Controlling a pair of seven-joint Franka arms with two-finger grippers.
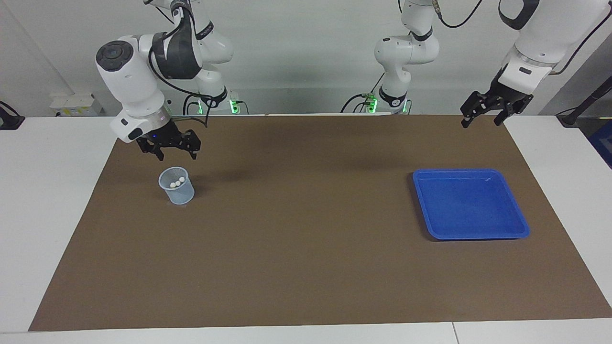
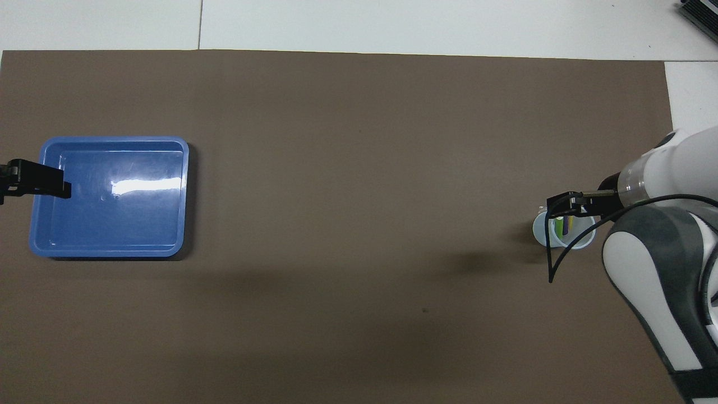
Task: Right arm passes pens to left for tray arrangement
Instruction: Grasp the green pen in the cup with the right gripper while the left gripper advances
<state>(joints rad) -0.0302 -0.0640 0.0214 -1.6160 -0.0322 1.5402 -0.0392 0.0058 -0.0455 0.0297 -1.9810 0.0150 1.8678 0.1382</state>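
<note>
Three pens (image 1: 176, 182) stand in a small pale-blue cup (image 1: 177, 189) toward the right arm's end of the table, their pale ends up. In the overhead view, green and purple pens (image 2: 563, 225) show inside the cup (image 2: 544, 231). My right gripper (image 1: 176, 153) hangs open just above the cup, on the robots' side of it, holding nothing; from overhead the right gripper (image 2: 562, 205) overlaps the cup's rim. The blue tray (image 1: 471, 205) lies empty toward the left arm's end. My left gripper (image 1: 480, 123) waits open, high over the mat's edge near the tray (image 2: 129, 224).
A brown mat (image 1: 306, 248) covers most of the white table (image 1: 52, 200). Both arm bases (image 1: 392, 100) stand along the robots' edge. A black cable (image 2: 552, 264) loops from the right wrist beside the cup.
</note>
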